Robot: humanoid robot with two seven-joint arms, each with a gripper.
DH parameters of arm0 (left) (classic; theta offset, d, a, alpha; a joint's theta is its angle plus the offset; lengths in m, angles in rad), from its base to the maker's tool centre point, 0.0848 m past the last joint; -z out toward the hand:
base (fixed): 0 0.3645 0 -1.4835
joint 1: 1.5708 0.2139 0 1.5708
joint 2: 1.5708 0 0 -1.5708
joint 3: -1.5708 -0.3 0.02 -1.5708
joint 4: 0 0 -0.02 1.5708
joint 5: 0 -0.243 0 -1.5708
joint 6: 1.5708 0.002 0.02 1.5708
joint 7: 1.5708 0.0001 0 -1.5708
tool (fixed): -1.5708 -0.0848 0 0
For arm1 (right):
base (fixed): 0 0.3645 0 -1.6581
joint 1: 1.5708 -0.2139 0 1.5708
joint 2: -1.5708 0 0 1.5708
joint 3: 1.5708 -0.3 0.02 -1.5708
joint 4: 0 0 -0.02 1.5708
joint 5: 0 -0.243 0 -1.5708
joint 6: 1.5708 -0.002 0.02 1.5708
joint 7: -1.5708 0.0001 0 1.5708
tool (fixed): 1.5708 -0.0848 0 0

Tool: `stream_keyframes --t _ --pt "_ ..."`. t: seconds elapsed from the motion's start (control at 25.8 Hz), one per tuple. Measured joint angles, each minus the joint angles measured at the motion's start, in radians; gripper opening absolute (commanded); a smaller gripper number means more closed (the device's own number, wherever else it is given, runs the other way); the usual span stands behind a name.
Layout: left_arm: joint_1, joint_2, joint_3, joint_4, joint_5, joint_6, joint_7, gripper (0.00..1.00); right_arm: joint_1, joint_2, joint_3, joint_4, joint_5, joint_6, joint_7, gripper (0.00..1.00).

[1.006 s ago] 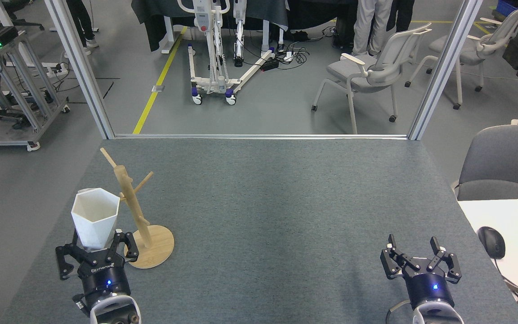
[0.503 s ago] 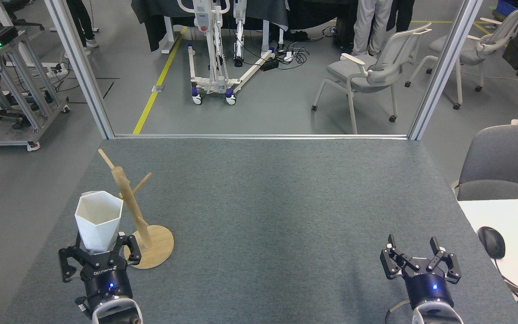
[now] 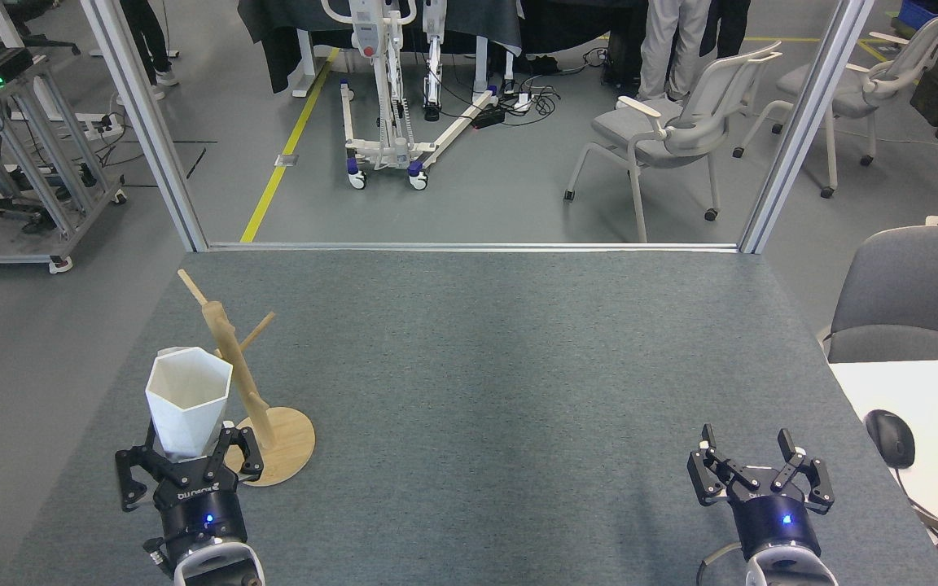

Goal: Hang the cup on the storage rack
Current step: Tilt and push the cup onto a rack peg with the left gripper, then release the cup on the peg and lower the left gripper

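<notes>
The cup (image 3: 188, 399) is white, with flat sides and a six-sided rim. It is held upright in the air near the left edge of the gray counter (image 3: 477, 366), close to the near left corner. Its open top faces up, and it gets thinner toward the bottom.

The left tool (image 3: 184, 457) is right at the bottom of the cup. Its black fingers (image 3: 229, 448) are nearly closed, one on each side of the cup's base. They hold the cup.

The rack (image 3: 245, 391) is a small wooden tree just to the right of the cup. It has a round flat base, a post and a few short pegs that point up and out. The post leans toward the far left in this view. The cup's rim is right beside the post. I cannot tell if the cup hangs on a peg, because its handle is hidden.

The right tool (image 3: 750, 464) is near the near right corner of the counter, well apart from the cup and rack. Its fingers are spread and hold nothing.
</notes>
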Motion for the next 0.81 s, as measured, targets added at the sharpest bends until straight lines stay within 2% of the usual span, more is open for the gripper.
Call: stream_keyframes --t 0.08,0.12,0.23,0.31,0.81 --pt "0.000 -0.001 -0.004 0.000 0.000 0.000 0.001 0.24 0.000 0.000 0.000 0.000 0.000 0.000 0.000 0.99" --pt "0.000 -0.002 -0.008 0.000 0.000 0.000 0.001 0.34 0.000 0.000 0.000 0.000 0.000 0.000 0.000 0.99" --pt "0.000 -0.003 -0.013 0.002 -0.001 0.003 0.010 0.80 0.000 0.000 0.000 0.000 0.000 0.000 0.000 0.99" --pt "-0.002 -0.003 -0.014 0.011 -0.001 0.005 0.031 0.99 0.000 0.000 0.000 0.000 0.000 0.000 0.000 0.99" --pt "-0.003 -0.011 -0.016 0.040 -0.001 -0.062 0.061 0.99 0.000 0.000 0.000 0.000 0.000 0.000 0.001 0.99"
